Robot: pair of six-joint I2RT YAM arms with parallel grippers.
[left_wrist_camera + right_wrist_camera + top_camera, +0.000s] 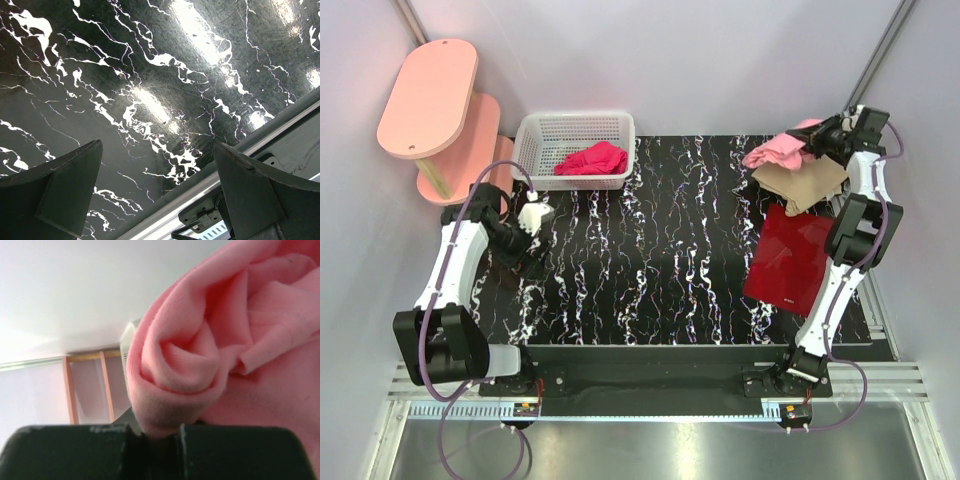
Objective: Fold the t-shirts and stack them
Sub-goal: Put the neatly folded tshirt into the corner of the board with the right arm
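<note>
My right gripper (817,143) is shut on the bunched salmon-pink t-shirt (777,151) at the far right of the table; in the right wrist view the pink cloth (225,350) is pinched between the jaws (160,440) and fills the right part of the frame. A crumpled tan t-shirt (802,181) lies just below it. A dark red rectangular panel (788,254) lies flat near the right arm. My left gripper (516,243) is open and empty over the black marbled table (150,90) at the left, its fingers (65,190) wide apart.
A white basket (535,135) at the back holds a crumpled magenta cloth (592,159). A pink two-tier stand (430,95) is at the back left. The table's metal front rail (210,185) shows in the left wrist view.
</note>
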